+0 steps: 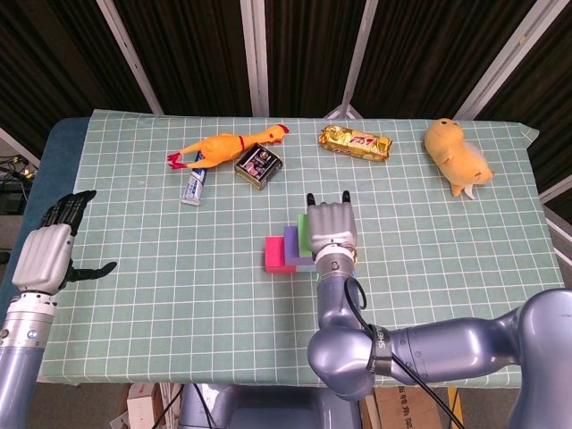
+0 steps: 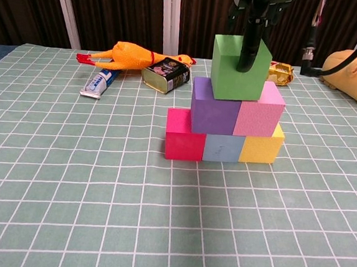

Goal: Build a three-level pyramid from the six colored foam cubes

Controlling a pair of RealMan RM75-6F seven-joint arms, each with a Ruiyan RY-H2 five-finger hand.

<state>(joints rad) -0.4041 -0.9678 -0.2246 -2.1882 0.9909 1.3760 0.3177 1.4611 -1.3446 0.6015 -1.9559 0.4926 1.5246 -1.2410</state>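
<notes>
Right hand point(image 1: 332, 226) was over the stack, dark fingers point(image 2: 249, 43) gripping the green foam cube point(image 2: 239, 69), which sat on top across the seam between the purple foam cube point(image 2: 214, 110) and the light pink foam cube point(image 2: 260, 113). Bottom row, left to right in chest view: magenta foam cube point(image 2: 185, 136), pale blue foam cube point(image 2: 223, 148), yellow foam cube point(image 2: 262, 146), all touching. Left hand point(image 1: 46, 255) hung off the table's left edge, well apart from the stack, fingers spread and holding nothing. Behind the stack on the green gridded mat point(image 2: 68, 180): orange rubber chicken point(image 2: 128, 55), small dark tin point(image 2: 165, 73), white toothpaste tube point(image 2: 96, 82).
</notes>
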